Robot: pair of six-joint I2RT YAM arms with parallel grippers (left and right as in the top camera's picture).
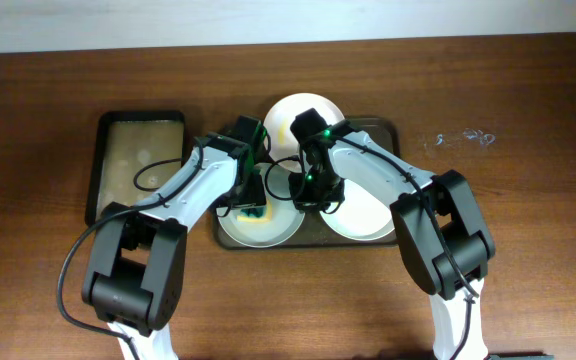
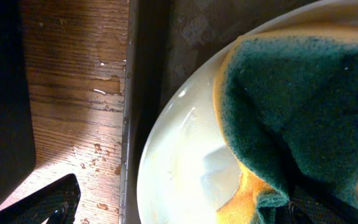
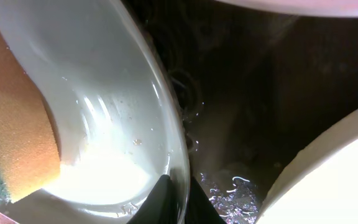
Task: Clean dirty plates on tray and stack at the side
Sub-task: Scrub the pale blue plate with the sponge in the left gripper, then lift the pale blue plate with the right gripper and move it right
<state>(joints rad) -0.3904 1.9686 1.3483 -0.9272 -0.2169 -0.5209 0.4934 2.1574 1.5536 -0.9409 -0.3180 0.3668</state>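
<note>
Three white plates lie on the dark tray [image 1: 386,128]: one at the front left [image 1: 280,228], one at the front right [image 1: 368,215], one at the back [image 1: 298,108]. My left gripper [image 1: 251,203] is open over a yellow-and-green sponge [image 2: 291,106] on the front-left plate [image 2: 179,162]. My right gripper [image 1: 311,192] is shut on that plate's right rim [image 3: 178,155]; its fingers pinch the rim from both sides. The sponge also shows in the right wrist view [image 3: 11,130]. The plate's surface is wet.
A smaller black tray with a tan bottom [image 1: 140,160] stands left of the dark tray. Water droplets lie on the wood at the back right [image 1: 463,138]. The dark tray's floor is wet [image 3: 241,180].
</note>
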